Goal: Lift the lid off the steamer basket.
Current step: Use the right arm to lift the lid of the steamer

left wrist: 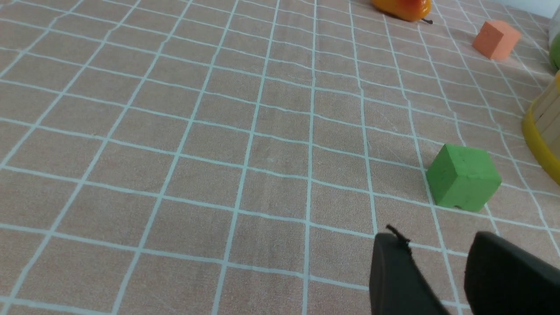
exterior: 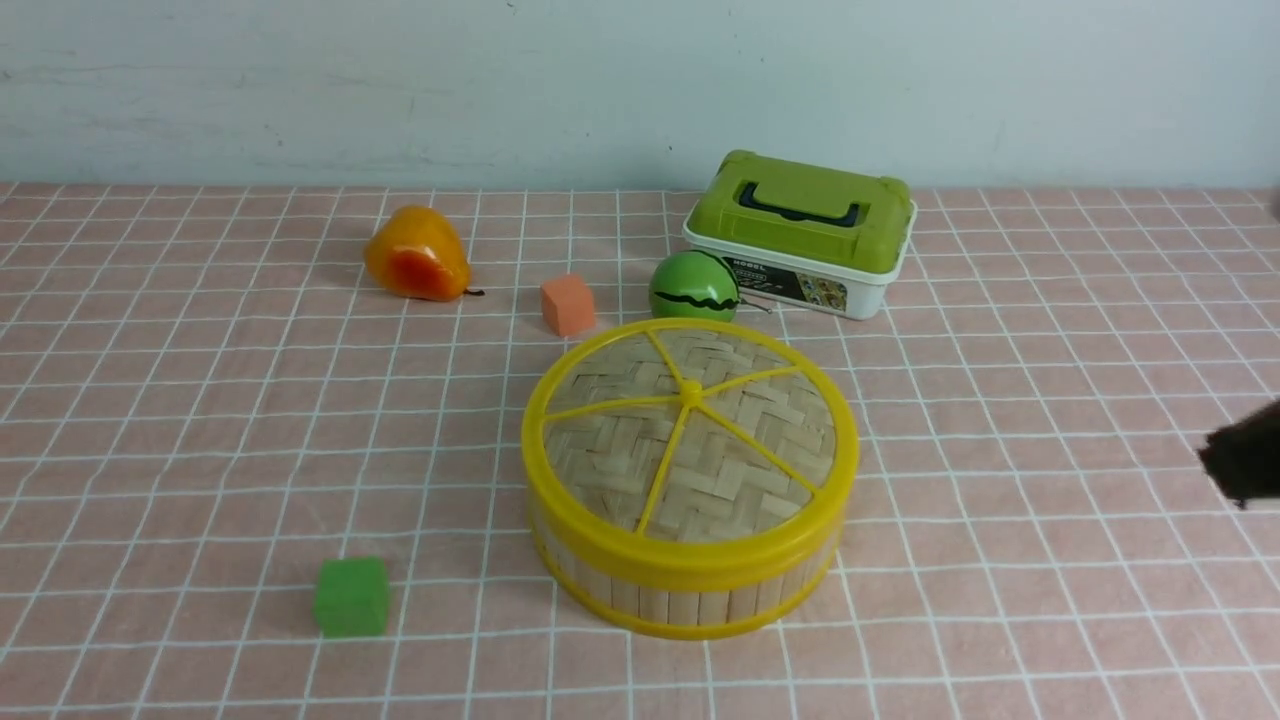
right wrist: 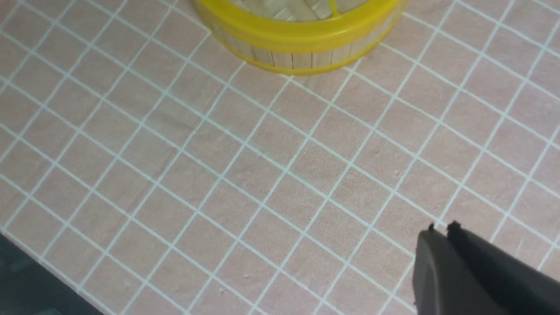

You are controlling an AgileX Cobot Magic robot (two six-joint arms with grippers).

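The lid [exterior: 690,425], a woven bamboo disc with a yellow rim and yellow spokes, sits flat on the steamer basket [exterior: 690,590] in the middle of the table. The basket's slat wall and part of the lid also show in the right wrist view [right wrist: 302,52], and its edge shows in the left wrist view [left wrist: 544,127]. My right gripper [right wrist: 442,229] is shut and empty, high over the cloth to the right of the basket; it shows as a dark tip at the front view's right edge [exterior: 1240,465]. My left gripper [left wrist: 437,240] is open and empty, near a green cube.
A green cube [exterior: 352,596] lies front left of the basket. An orange cube [exterior: 567,304], a green striped ball [exterior: 693,287] and a pear-like fruit [exterior: 417,256] lie behind it. A green-and-white box [exterior: 800,232] stands at the back right. A pink checked cloth covers the table.
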